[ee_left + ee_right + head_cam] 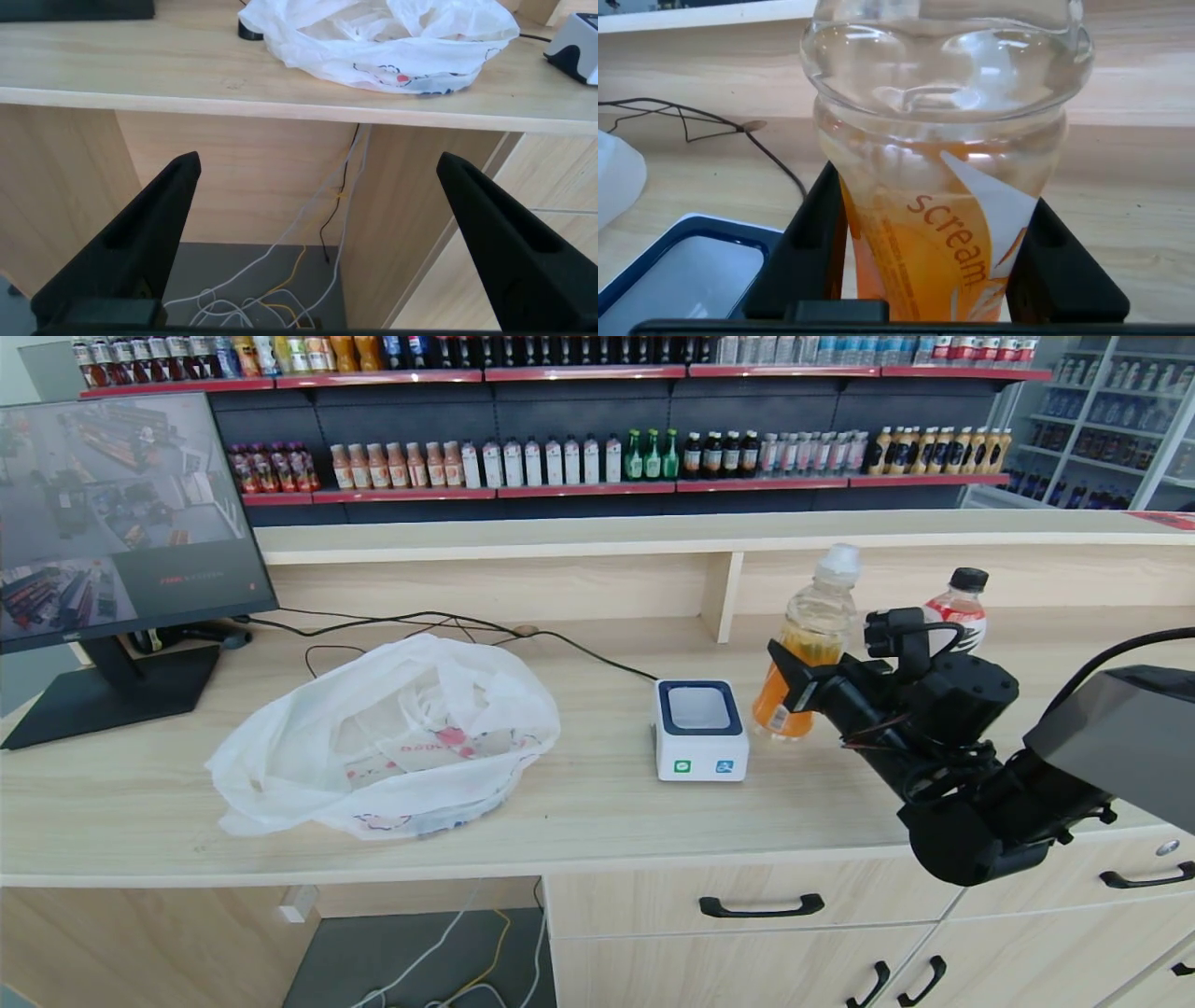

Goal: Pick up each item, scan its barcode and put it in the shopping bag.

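Observation:
An orange drink bottle [814, 625] with a white cap stands on the wooden counter [597, 812], just right of the white and blue barcode scanner [700, 728]. My right gripper [794, 686] is shut on its lower half; in the right wrist view the black fingers [808, 252] press both sides of the bottle [943, 187], beside the scanner [682, 271]. A red-labelled bottle [960, 607] with a black cap stands behind the arm. The white shopping bag [392, 747] lies crumpled left of the scanner. My left gripper [318, 233] hangs open below the counter edge, in front of the bag [392, 42].
A monitor [121, 513] stands at the counter's far left, with black cables [420, 621] running behind the bag. A raised wooden ledge [653, 537] backs the counter. Drawers with black handles [761, 905] lie below. Loose wires [280, 280] hang under the counter.

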Robot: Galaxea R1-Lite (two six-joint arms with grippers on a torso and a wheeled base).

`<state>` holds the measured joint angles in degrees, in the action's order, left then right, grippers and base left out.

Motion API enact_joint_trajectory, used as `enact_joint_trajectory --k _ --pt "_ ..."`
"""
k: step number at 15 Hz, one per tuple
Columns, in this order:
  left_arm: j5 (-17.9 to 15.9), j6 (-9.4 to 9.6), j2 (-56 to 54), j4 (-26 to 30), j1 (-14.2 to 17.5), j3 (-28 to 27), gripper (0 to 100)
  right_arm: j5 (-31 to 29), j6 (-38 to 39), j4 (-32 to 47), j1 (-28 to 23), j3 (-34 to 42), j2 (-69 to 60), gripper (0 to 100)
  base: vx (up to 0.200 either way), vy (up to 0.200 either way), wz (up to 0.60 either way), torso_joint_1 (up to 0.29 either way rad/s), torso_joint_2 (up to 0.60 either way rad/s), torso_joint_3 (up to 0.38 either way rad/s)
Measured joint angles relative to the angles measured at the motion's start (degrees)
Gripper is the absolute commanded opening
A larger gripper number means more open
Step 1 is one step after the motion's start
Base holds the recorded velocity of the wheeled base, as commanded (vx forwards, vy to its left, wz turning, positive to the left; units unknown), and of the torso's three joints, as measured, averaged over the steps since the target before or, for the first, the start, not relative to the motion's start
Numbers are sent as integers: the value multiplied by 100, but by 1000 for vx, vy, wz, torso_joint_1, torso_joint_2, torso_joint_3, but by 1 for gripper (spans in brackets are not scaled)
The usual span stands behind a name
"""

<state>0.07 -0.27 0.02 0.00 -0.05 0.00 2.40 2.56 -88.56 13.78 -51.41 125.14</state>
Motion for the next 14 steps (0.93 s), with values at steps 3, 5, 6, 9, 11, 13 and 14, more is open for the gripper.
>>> enact_joint_trajectory --k 3,5,6,9,11,13,14 --pt "0 2 0 0 0 0 100 -2 0 -1 9 4 -41 0 0 0 0 0 0 0" --pt "0 -2 0 0 0 0 100 2 1 -4 9 37 -101 0 0 0 0 0 0 0" --pt "0 0 0 0 0 0 100 2 0 -4 9 85 -162 0 0 0 0 0 0 0" --pt "0 0 0 0 -2 0 100 5 -10 -69 24 417 -501 0 0 0 0 0 0 0" --pt "0 2 0 0 -6 0 100 6 -13 -78 46 819 -824 0 0 0 0 0 0 0" --pt "0 0 0 0 0 0 100 6 -79 -116 133 1278 -1213 0 0 0 0 0 0 0" --pt "0 -2 0 0 0 0 100 5 -137 -138 184 1514 -1409 0 0 0 0 0 0 0"
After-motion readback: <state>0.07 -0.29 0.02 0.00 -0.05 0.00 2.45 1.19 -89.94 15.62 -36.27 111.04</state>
